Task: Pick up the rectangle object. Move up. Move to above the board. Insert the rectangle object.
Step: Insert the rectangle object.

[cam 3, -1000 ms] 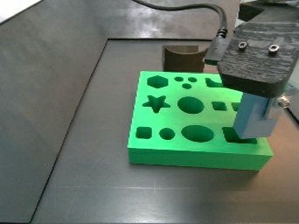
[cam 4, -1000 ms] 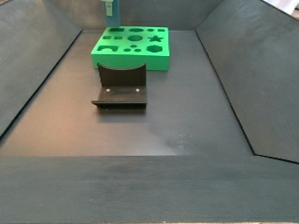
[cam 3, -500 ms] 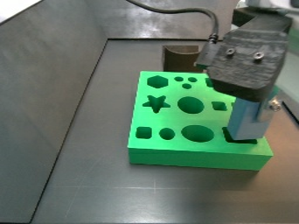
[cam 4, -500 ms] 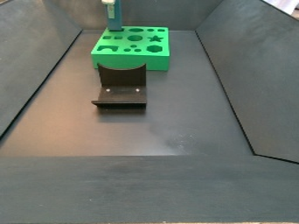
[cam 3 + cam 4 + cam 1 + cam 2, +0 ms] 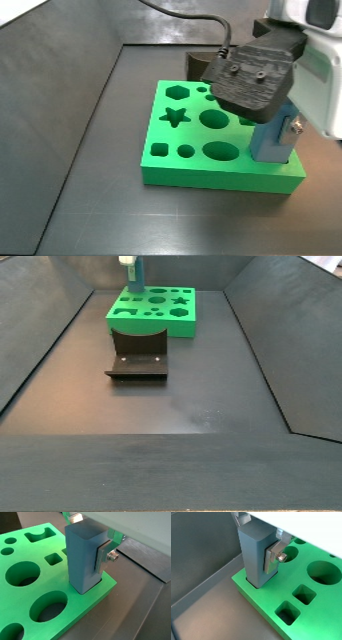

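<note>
Flanking pincer: fixture, perhaps board.

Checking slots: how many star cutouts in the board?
1: the star, by the board edge opposite the gripper, shut on the block at a corner; it may hide others.

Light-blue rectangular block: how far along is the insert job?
Done: pick-up, lift and move to the bright green slab with shaped cutouts. In hand: the slim light-blue rectangular block stands upright, lower end entering a slot at the slab's corner in both wrist views, gripped by the hand, fingers clamped on it. Left: seat it fully; most of it is above the surface.
</note>
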